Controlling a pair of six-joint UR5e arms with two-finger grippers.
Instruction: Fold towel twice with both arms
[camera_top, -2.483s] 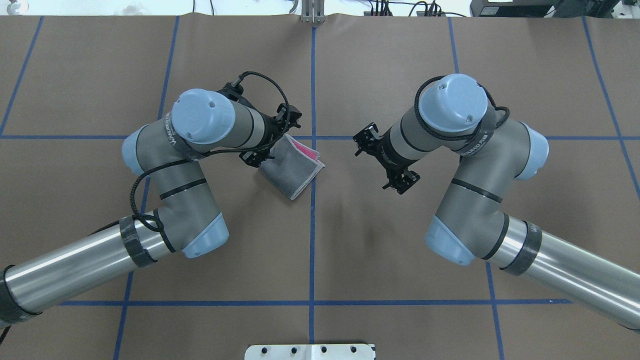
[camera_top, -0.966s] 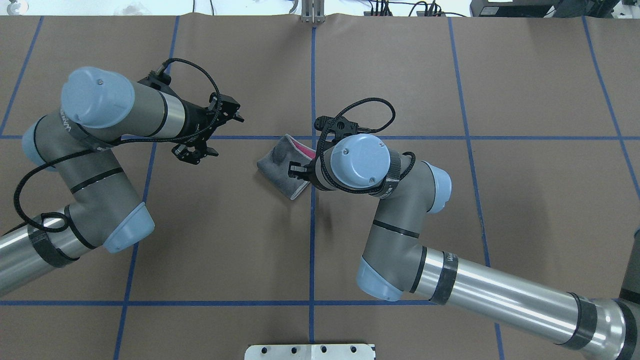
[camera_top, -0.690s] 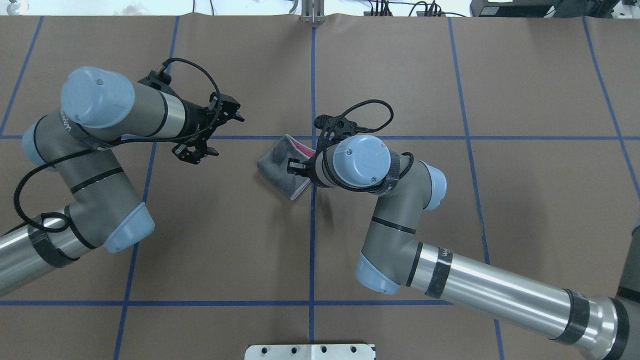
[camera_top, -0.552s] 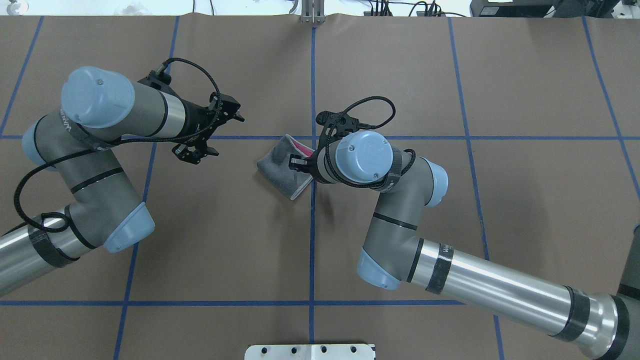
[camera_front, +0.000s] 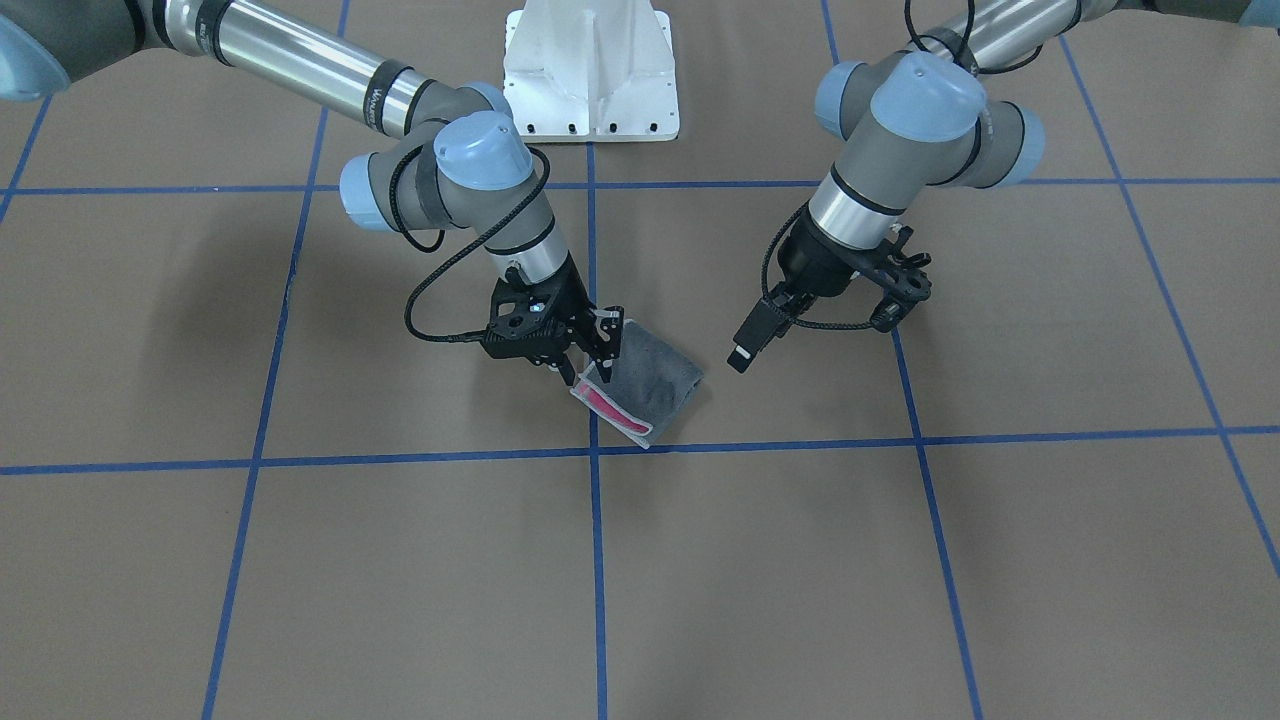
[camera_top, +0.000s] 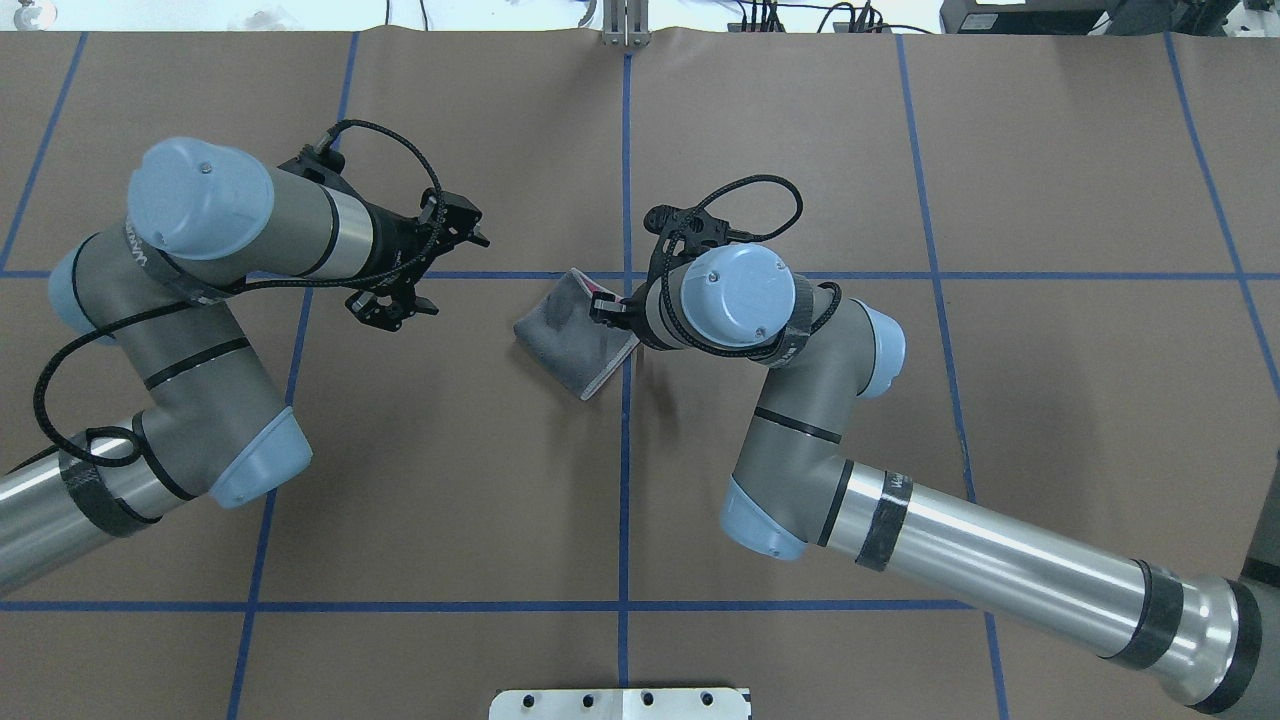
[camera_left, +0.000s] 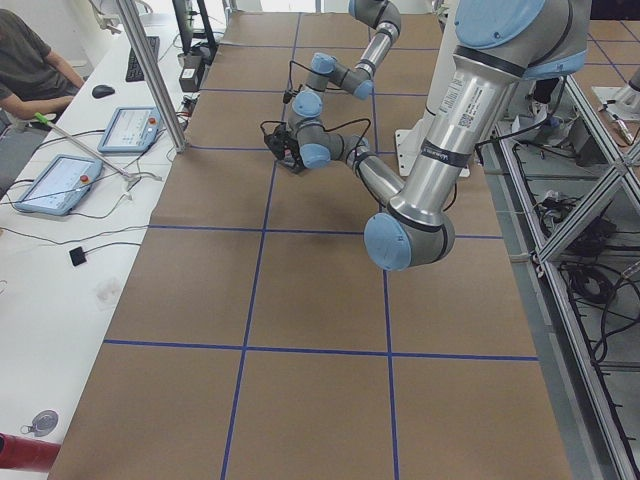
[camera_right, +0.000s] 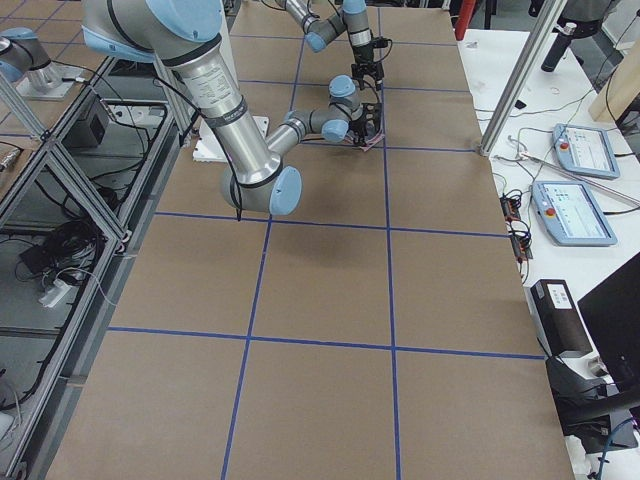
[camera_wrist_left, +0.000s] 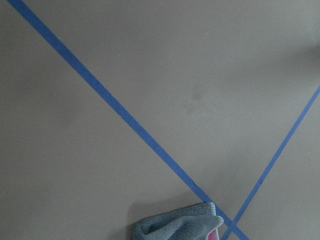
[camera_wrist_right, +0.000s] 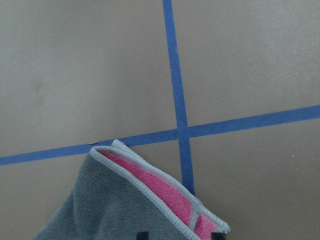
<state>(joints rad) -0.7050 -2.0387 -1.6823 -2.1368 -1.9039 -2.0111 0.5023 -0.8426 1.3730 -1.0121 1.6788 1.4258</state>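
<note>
Towel (camera_top: 562, 335): folded, grey face outward, laid on the desk (camera_top: 800, 120) by the tape crossing (camera_top: 626, 275).
Risk: the layers could be dragged apart if the open edge is snagged.
Right tool (camera_front: 588, 352): set at that edge; not yet gripping it.
Left tool (camera_top: 450, 272): spread wide, empty, well apart.

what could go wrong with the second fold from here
1. The right gripper sits at the open edge of the towel, where the layers gape and pink shows. It might catch only one layer and undo the first fold.
2. The left gripper hangs open, apart from the towel, so nothing pins the cloth. A one-sided pull could drag or twist the whole thing.
</note>
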